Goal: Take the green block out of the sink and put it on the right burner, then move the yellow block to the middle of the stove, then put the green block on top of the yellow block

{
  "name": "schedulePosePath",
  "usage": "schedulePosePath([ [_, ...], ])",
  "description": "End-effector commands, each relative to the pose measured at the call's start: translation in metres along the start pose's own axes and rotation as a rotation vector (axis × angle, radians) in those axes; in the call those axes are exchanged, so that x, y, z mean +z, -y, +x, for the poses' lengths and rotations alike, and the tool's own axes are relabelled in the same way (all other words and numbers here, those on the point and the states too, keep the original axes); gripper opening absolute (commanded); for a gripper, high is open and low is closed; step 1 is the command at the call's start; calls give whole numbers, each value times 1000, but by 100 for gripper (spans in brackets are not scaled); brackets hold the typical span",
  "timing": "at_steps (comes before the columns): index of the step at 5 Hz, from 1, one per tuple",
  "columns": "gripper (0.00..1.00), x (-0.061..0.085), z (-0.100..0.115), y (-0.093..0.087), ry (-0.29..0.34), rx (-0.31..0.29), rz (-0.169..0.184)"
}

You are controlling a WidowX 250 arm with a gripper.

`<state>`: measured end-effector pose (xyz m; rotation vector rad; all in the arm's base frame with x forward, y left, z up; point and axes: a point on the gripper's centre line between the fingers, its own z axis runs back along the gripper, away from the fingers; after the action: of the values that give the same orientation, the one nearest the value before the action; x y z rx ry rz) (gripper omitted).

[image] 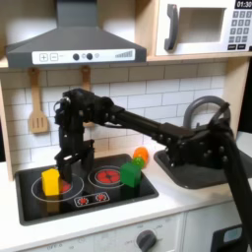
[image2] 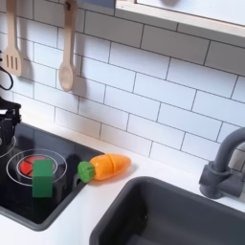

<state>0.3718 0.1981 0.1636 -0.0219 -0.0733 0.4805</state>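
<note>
green block (image: 131,172) — stove's (image: 138,191) right edge

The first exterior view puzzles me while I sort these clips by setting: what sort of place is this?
Most likely a toy play kitchen: a flat black cooktop with red ring burners, a dark grey basin sink set in a white counter, and a grey range hood above white tile.

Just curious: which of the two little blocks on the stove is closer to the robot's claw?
The yellow block, on the burner at the first exterior view's left, just beside the gripper. The green block sits farther right.
</note>
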Motion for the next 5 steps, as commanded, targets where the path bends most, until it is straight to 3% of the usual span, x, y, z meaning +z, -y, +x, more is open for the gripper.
schedulePosePath([
  [1, 100, 10, -2, -8, 10, 12, -30],
  [3, 100, 16, -19, 3, -15, 16, -58],
  [5, 100, 29, -31, 1, 26, 34, -56],
])
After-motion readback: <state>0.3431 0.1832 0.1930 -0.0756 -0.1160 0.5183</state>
